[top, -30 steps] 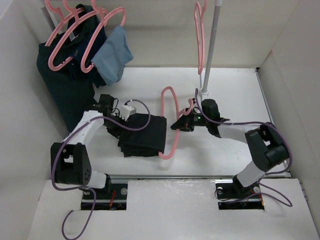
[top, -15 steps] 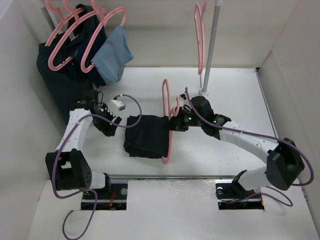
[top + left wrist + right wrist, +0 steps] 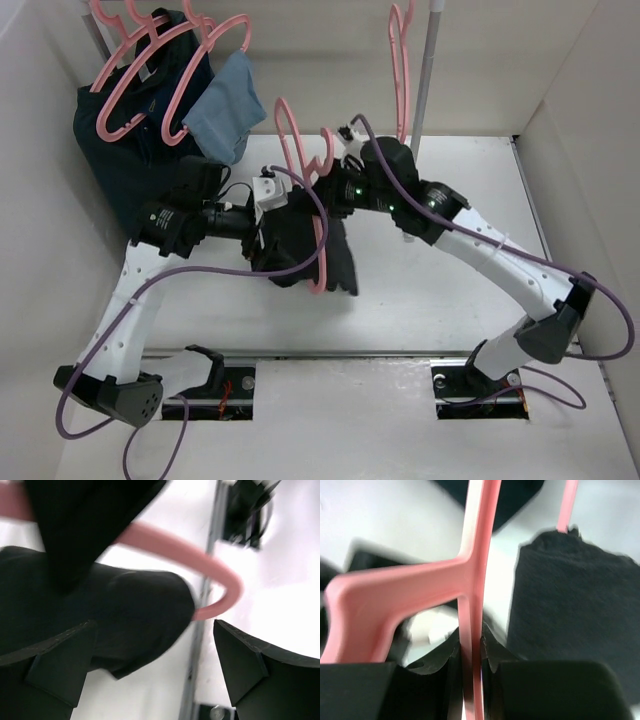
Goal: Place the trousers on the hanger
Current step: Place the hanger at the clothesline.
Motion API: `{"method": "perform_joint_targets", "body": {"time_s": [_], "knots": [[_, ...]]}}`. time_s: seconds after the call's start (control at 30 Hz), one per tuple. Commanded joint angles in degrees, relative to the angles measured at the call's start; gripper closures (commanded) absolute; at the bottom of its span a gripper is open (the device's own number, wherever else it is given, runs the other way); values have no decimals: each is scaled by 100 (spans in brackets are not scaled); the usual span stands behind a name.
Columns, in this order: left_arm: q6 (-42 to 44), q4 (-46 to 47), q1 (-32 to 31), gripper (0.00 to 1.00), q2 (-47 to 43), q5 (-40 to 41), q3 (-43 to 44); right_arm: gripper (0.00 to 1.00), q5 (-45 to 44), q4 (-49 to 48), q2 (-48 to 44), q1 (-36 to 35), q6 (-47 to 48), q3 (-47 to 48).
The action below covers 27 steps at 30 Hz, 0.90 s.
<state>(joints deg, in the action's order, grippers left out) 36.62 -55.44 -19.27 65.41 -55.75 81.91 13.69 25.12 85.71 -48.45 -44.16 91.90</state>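
The whole workspace was viewed from a fixed camera mounted high above and behind the two arm bases, angled down across the white table toward the far wall. The left wrist view was taken at very close range, past the left gripper, down onto the trousers and a curve of the hanger. The right wrist view was taken closer still, along the right gripper up the hanger's bar. Hanger and trousers were shared by all three views.
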Motion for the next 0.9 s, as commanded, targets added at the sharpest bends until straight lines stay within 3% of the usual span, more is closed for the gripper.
{"method": "perform_joint_targets", "body": {"time_s": [0.0, 0.13, 0.33, 0.5, 0.7, 0.73, 0.77, 0.87], "knots": [[-1784, 936, -217, 0, 95, -745, 211, 100, -578, 27, 419, 37, 39, 1118], [-2701, 1964, -271, 0, 95, -265, 107, 100, -788, 379, 798, 37, -22, 1813], [-3828, 2862, -323, 0, 227, 230, -315, 100, -1273, 493, 746, 37, -260, 1736], [-3786, 2786, -517, 0, 561, 995, -316, 100, -1492, 301, 613, -68, -435, 1515], [-3732, 2837, -798, 0, 701, 934, -368, 100, -1459, 72, 692, -121, -558, 1463], [-3732, 2837, -798, 5, 754, 934, -369, 100, -1405, 72, 692, -173, -619, 1463], [-3732, 2837, -798, 24, 754, 934, -369, 100, -1352, 11, 771, -174, -620, 1515], [-3732, 2837, -798, 57, 754, 654, -526, 100, -1202, -60, 851, -174, -620, 1437]]}}
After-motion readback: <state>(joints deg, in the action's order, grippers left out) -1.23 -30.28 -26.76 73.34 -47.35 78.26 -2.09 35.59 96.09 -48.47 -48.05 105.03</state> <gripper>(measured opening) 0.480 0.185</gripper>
